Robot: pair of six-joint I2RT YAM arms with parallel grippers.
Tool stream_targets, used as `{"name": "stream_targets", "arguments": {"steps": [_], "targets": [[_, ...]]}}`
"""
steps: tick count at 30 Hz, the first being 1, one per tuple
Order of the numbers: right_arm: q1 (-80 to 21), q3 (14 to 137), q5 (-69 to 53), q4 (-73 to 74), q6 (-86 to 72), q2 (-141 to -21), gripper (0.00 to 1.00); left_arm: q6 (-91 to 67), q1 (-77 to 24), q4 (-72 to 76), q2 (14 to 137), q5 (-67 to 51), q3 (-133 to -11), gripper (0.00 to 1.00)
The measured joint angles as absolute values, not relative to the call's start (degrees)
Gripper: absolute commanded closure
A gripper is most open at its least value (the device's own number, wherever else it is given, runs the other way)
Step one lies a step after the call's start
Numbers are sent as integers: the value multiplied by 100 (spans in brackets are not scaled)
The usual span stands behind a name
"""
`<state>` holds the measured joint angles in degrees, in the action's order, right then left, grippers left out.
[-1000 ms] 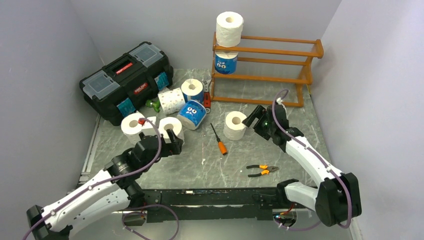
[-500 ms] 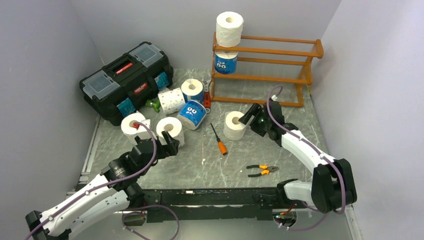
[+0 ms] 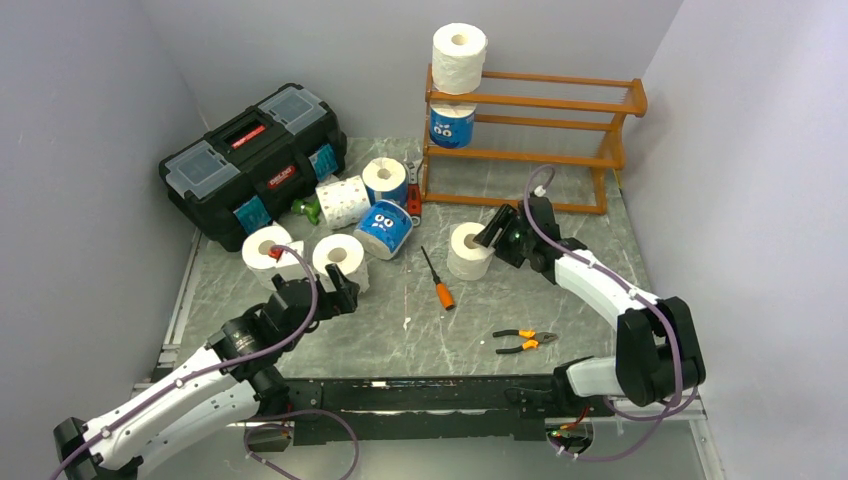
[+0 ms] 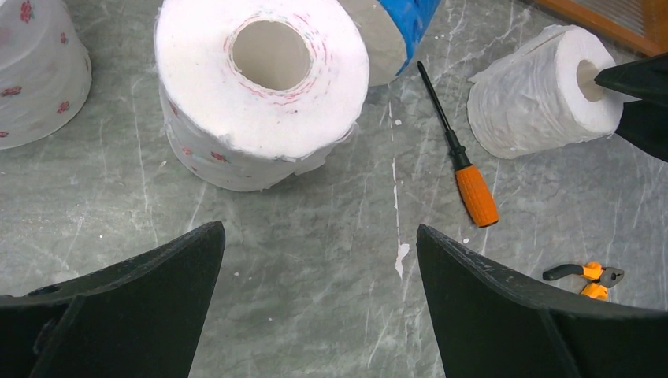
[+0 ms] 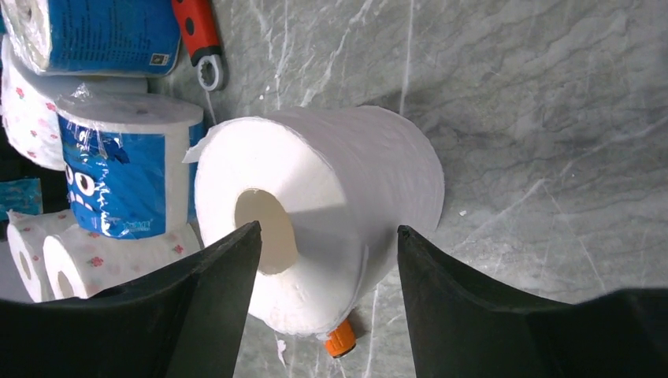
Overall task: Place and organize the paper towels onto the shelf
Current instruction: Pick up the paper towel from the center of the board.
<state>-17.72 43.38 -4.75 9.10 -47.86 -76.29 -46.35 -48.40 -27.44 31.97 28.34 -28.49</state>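
Right wrist view: right jaws parted over a white paper towel roll standing at the centre of the counter, near the shelf at its far edge. Left jaws released, empty. A shallow pinch could tip the roll.

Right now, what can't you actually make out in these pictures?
Whether the right end effector grips the white roll: right wrist view, its fingers cover the contact.
The pliers: left wrist view, partly behind the left end effector.
The green thing beside the toolbox: top view, a patterned roll covers most of it.
What the toolbox holds: lid shut.
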Motion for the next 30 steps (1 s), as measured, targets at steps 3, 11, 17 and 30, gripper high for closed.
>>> {"name": "stream_targets", "arguments": {"steps": [3, 11, 17, 30], "targets": [[-1817, 4401, -447, 895, -4783, -7714, 40, -4646, -4840, -2733, 3188, 2832, -2808, 3], [-1848, 4410, -305, 908, -4777, -7806, 53, -4735, -4840, -2744, 3157, 2827, -2735, 3], [-1896, 4442, -222, 958, -4757, -7806, 58, -4766, -4840, -2744, 3159, 2808, -2733, 3], [-1957, 4794, -64, 1660, -4525, -7400, 80, -4777, -4840, -2744, 3159, 2777, -2733, 3]]}}
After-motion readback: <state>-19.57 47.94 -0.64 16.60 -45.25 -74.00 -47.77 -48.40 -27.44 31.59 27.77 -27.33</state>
